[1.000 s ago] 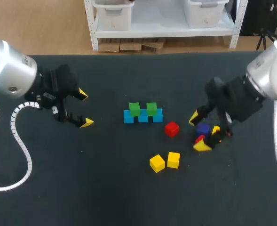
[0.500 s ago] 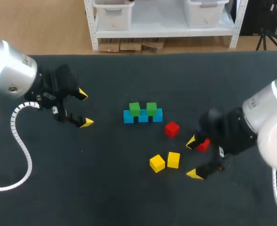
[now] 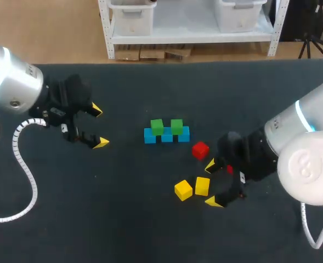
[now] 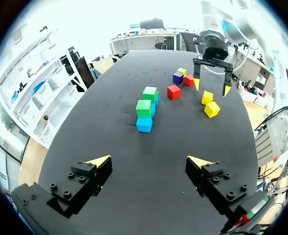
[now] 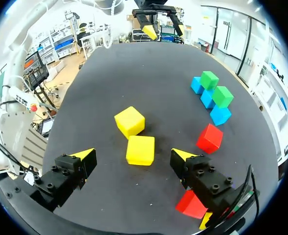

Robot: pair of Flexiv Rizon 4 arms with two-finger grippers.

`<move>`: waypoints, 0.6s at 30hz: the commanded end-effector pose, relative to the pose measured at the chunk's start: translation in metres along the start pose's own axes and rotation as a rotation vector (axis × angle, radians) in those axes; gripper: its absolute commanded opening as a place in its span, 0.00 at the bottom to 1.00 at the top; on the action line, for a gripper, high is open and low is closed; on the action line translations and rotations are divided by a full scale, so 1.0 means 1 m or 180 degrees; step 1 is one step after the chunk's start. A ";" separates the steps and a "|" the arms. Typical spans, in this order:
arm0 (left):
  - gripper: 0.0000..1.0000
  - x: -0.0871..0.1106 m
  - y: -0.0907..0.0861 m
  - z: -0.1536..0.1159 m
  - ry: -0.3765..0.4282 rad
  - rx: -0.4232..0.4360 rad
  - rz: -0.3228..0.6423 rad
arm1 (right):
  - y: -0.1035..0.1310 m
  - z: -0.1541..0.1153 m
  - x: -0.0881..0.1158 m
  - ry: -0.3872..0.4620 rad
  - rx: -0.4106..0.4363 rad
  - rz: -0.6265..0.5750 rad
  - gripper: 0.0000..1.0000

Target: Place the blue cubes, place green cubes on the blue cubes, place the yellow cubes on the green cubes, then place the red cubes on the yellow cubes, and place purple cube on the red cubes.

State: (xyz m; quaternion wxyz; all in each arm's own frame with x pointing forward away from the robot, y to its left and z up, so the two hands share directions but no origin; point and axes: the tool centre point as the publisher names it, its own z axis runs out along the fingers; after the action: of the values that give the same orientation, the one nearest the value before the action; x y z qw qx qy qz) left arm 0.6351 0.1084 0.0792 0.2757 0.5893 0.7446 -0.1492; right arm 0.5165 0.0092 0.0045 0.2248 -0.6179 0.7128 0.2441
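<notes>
**Desk**, dark top; we list what it holds.

- **Blue cubes**: three in a slightly spaced row, mid-desk.
- **Green cubes**: two, seated on the blue row.
- **Red cube**: alone, near the row's right end.
- **Yellow pair**: two cubes side by side, nearer us than the red cube.
- **Right gripper**: fingers apart and holding nothing. One cube of the yellow pair lies just ahead of the gap, untouched.
- **Left gripper**: fingers wide apart and empty, at the desk's left, well apart from every cube.

**Across views**
- The head view hides the purple cube behind our right arm and shows only a sliver of a second red cube.
- The left wrist view shows the purple cube beyond the red cube. The second red cube and a third yellow cube are clustered by it; we cannot tell whether they touch.
- The right wrist view shows the second red cube beside its own finger, and the purple cube not at all.
</notes>
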 end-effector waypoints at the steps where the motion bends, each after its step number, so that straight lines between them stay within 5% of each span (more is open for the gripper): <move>1: 1.00 0.003 0.000 -0.001 -0.0034 0.0002 0.0014 | -0.008 0.009 0.000 0.0021 0.0009 0.0017 1.00; 5: 1.00 0.003 0.000 -0.001 -0.0034 0.0002 0.0014 | -0.011 0.012 0.000 0.0047 0.0022 0.0042 1.00; 8: 1.00 0.003 0.000 -0.001 -0.0034 0.0002 0.0014 | -0.010 0.016 0.000 0.0073 0.0013 0.0042 0.70; 11: 1.00 0.003 0.000 -0.001 -0.0034 0.0002 0.0014 | -0.010 0.019 -0.001 0.0077 -0.0018 0.0040 0.63; 14: 1.00 0.003 0.000 -0.001 -0.0034 0.0002 0.0014 | -0.011 0.021 -0.002 0.0081 -0.0028 0.0034 0.41; 17: 1.00 0.003 0.000 -0.001 -0.0034 0.0002 0.0014 | -0.011 0.020 -0.002 0.0093 -0.0021 0.0024 0.04; 18: 1.00 0.003 0.000 -0.001 -0.0034 0.0002 0.0014 | -0.011 0.019 -0.002 0.0099 -0.0019 0.0023 0.00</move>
State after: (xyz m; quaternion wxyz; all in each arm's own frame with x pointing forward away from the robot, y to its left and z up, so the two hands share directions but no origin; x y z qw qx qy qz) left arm 0.6352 0.1084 0.0793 0.2756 0.5893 0.7447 -0.1491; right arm 0.5270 0.0213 -0.0103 0.2126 -0.6194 0.7170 0.2389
